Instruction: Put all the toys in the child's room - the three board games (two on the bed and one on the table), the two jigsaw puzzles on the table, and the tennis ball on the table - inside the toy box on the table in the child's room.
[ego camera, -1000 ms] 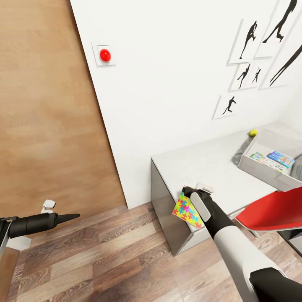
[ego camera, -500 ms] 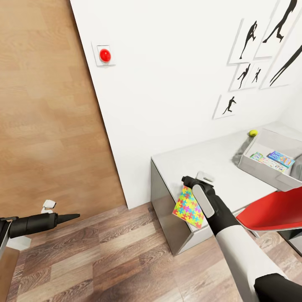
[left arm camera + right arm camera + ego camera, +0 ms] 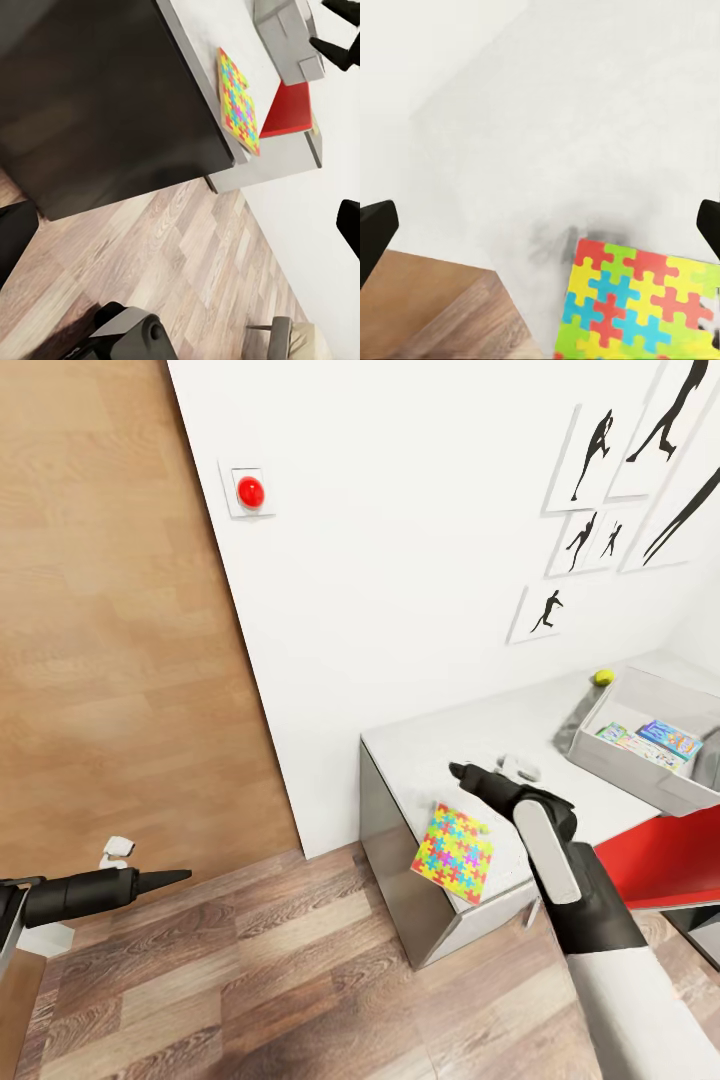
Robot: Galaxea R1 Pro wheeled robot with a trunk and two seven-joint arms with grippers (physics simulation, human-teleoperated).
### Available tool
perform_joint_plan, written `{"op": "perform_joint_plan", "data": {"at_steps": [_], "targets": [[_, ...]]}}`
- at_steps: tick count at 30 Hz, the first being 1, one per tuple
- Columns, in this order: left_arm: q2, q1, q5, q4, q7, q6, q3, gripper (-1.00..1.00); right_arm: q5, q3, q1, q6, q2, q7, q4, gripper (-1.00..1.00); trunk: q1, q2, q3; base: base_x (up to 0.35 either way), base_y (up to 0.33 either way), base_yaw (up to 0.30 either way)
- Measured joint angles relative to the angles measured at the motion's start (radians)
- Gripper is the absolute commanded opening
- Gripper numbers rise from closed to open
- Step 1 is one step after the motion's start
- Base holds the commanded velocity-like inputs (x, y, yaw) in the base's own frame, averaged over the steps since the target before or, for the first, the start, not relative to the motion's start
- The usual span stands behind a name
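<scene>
A jigsaw puzzle (image 3: 452,853) (image 3: 637,304) (image 3: 238,101) with a bright piece pattern lies flat on the near corner of the pale table (image 3: 470,745), one corner slightly over the edge. My right gripper (image 3: 460,771) (image 3: 540,225) hovers open just beyond it, fingers spread wide with only bare table between them. At the table's far right stands the light-grey toy box (image 3: 630,768), holding a blue board game (image 3: 669,739) and a white-covered one (image 3: 626,740). The tennis ball (image 3: 603,677) rests on the table behind the box. My left gripper (image 3: 168,877) hangs open over the floor, far left.
A red chair (image 3: 660,862) stands against the table's front, right beside my right arm. A white wall with black silhouette pictures and a red button (image 3: 250,491) backs the table. A wooden door panel lies to the left, with wood floor below.
My right gripper has let go of the jigsaw puzzle, opened and drawn back over the table. The puzzle, earlier held at the corner, now lies flat there. The left arm is still.
</scene>
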Motion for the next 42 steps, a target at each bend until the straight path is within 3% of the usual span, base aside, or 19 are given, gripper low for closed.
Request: {"op": "perform_joint_plan", "data": {"at_steps": [1, 3, 4, 6, 7, 8, 9, 10, 12, 13, 18, 24, 42], "targets": [[0.0, 0.0, 0.0, 0.0, 0.0, 0.0, 0.0, 1.0, -0.057, -0.025, 0.052, 0.01, -0.022, 0.056, -0.051, 1.0, 0.0, 0.0, 0.0, 0.0, 0.0, 0.0], [0.0, 0.0, 0.0, 0.0, 0.0, 0.0, 0.0, 1.0, -0.117, -0.053, 0.112, 0.015, -0.049, 0.129, -0.091, 1.0, 0.0, 0.0, 0.0, 0.0, 0.0, 0.0], [0.0, 0.0, 0.0, 0.0, 0.0, 0.0, 0.0, 1.0, -0.165, -0.08, 0.171, 0.016, -0.076, 0.216, -0.117, 1.0, 0.0, 0.0, 0.0, 0.0, 0.0, 0.0], [0.0, 0.0, -0.001, 0.0, 0.0, -0.001, 0.0, 1.0, -0.204, -0.105, 0.238, 0.012, -0.105, 0.321, -0.134, 1.0, 0.0, 0.0, 0.001, 0.0, 0.0, 0.0], [-0.001, 0.0, -0.001, 0.0, 0.0, -0.001, 0.0, 1.0, -0.233, -0.128, 0.294, 0.006, -0.126, 0.43, -0.143, 1.0, 0.0, 0.0, 0.002, 0.0, 0.0, 0.0], [-0.001, 0.0, -0.001, 0.0, 0.0, 0.0, 0.0, 1.0, -0.25, -0.139, 0.324, 0.001, -0.135, 0.487, -0.147, 1.0, 0.0, 0.0, 0.003, 0.0, 0.0, 0.0], [-0.002, 0.0, -0.001, 0.0, 0.0, 0.0, 0.0, 1.0, -0.256, -0.152, 0.349, -0.005, -0.142, 0.549, -0.149, 1.0, 0.0, 0.0, 0.004, 0.0, 0.0, 0.0], [-0.002, 0.0, -0.001, 0.0, 0.0, 0.0, 0.0, 1.0, -0.261, -0.175, 0.392, -0.023, -0.151, 0.668, -0.149, 1.0, 0.0, 0.0, 0.005, 0.0, 0.0, 0.0], [-0.003, 0.0, -0.001, 0.0, 0.0, 0.0, -0.001, 1.0, -0.264, -0.197, 0.43, -0.048, -0.158, 0.781, -0.145, 1.0, 0.0, 0.0, 0.008, 0.0, 0.0, 0.0], [-0.003, 0.0, -0.001, 0.0, 0.0, 0.0, 0.0, 1.0, -0.262, -0.215, 0.457, -0.075, -0.162, 0.875, -0.138, 1.0, 0.0, 0.0, 0.01, 0.0, 0.0, 0.0], [-0.004, 0.0, -0.001, 0.0, 0.0, 0.001, 0.001, 1.0, -0.253, -0.252, 0.498, -0.12, -0.169, 1.052, -0.126, 1.0, 0.0, 0.0, 0.018, 0.0, -0.047, 0.0], [-0.005, 0.0, 0.0, 0.002, 0.0, 0.001, 0.003, 1.0, -0.244, -0.273, 0.511, -0.134, -0.172, 1.112, -0.115, 1.0, 0.0, 0.0, 0.023, 0.0, -0.181, 0.0], [-0.006, 0.0, 0.0, 0.002, 0.0, 0.002, 0.003, 1.0, -0.218, -0.278, 0.513, -0.145, -0.171, 1.13, -0.075, 1.0, 0.0, 0.0, 0.025, 0.0, -0.188, 0.0]]}}
